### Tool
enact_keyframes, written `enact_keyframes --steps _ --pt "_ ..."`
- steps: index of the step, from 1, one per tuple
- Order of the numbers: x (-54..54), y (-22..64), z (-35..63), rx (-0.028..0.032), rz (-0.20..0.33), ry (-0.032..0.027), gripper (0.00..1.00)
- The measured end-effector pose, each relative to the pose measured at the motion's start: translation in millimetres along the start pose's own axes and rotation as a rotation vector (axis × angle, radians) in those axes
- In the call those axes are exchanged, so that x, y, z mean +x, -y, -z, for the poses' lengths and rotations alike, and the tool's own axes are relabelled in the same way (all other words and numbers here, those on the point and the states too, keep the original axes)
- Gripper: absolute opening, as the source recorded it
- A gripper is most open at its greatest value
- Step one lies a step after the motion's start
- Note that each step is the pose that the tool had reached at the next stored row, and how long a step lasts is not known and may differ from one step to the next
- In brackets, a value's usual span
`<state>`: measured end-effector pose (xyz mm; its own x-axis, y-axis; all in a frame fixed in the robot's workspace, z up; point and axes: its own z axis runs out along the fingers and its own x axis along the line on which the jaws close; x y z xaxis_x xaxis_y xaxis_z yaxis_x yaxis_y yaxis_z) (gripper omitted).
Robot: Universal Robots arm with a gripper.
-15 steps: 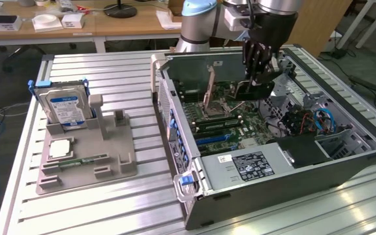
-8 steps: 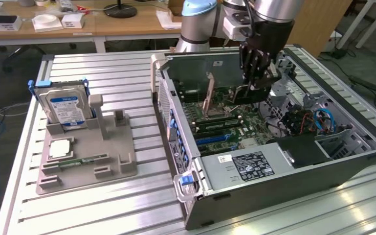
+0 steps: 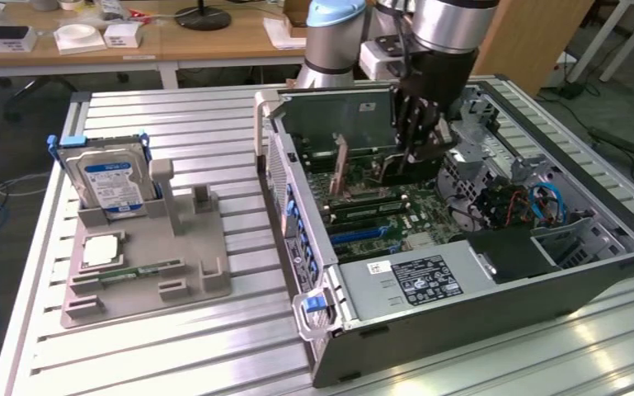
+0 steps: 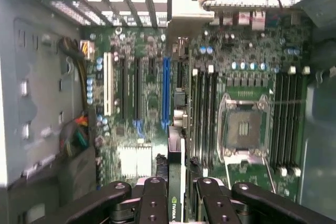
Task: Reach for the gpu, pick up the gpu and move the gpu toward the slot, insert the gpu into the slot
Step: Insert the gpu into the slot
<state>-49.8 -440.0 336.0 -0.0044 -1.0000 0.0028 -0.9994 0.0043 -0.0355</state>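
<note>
claw (image 4: 176, 195) pinching gpu (image 4: 175, 182) | card edgewise, thin, black | above blue slot (image 4: 166, 93)

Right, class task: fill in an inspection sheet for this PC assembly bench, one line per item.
Surface: slatted metal table carrying an open computer case.
Job's things: gpu held edgewise in the tool, above the motherboard; blue slot straight ahead of it, empty.
Clutter: grey parts holder with hard drive standing upright.
Grippers: tool shut on the gpu, inside the case.
Cables: blue cables inside the case.
Surroundings: wooden desk behind, with white boxes.
</note>
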Motion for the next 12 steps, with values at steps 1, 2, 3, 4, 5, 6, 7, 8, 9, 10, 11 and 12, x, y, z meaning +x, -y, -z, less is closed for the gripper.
enact_keyframes --steps 1,2,3,4,5,6,7,8,9,10,11,12 --pt "0.1 -3.4 -1.7 0.0000 0.000 0.0000 0.26" --pt "0.5 -4.6 -3.4 0.0000 0.000 0.0000 0.26" --pt "1.9 -5.0 -4.9 -0.0001 0.000 -0.0002 0.26" --pt "3.9 -5.2 -6.4 -0.0001 0.000 -0.0002 0.26" --pt "6.5 -5.2 -8.1 -0.0001 0.000 -0.0001 0.26" --pt "8.9 -5.2 -9.4 0.0000 0.000 -0.0001 0.26" --pt "11.3 -5.3 -10.8 -0.0001 0.000 -0.0002 0.26" --pt "13.5 -5.4 -12.3 -0.0001 0.000 -0.0003 0.26" --pt "14.3 -5.6 -14.2 0.0002 0.000 0.0002 0.26" --pt "14.4 -6.8 -15.9 0.0002 0.000 0.0001 0.26" --pt "14.5 -9.4 -17.5 0.0000 0.000 -0.0002 0.26" --pt "14.4 -12.7 -19.4 0.0001 0.000 0.0000 0.26"
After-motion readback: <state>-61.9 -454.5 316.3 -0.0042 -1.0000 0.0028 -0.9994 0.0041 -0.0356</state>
